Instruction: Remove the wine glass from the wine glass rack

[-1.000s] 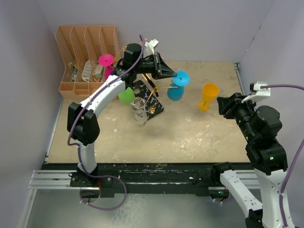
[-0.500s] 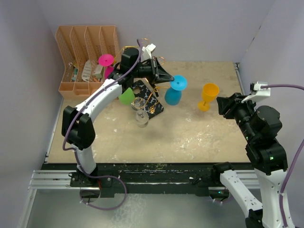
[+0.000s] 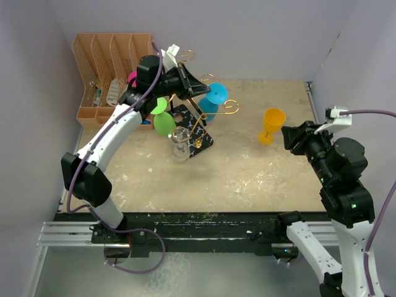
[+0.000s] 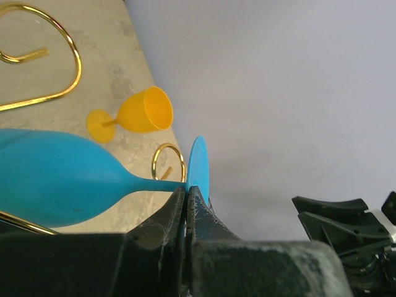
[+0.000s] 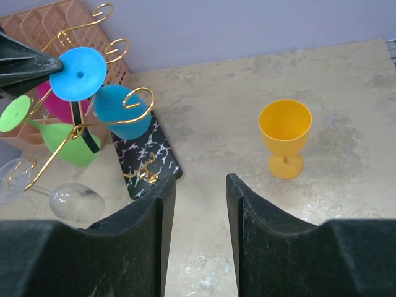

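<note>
The opaque blue wine glass (image 4: 55, 179) is upside down among the scroll ends of the gold wire wine glass rack (image 3: 199, 140), above its black white-veined square base. Whether the glass rests on the wire cannot be told. The left gripper (image 4: 187, 197) is clamped on the rim of the glass's round foot. Three more glasses hang at the rack: one green wine glass (image 3: 164, 125), one pink wine glass (image 5: 53, 100) and one clear wine glass (image 5: 74, 201). A fifth, a yellow wine glass (image 5: 284, 133), stands upright on the speckled beige bench (image 3: 247, 176), well apart from the rack. Behind the rack sits an orange slotted desk organiser (image 3: 105, 49) with four compartments; two hold small items too small to make out. The right gripper (image 5: 201, 198) hangs over the bench with its fingers apart, holding nothing.
</note>
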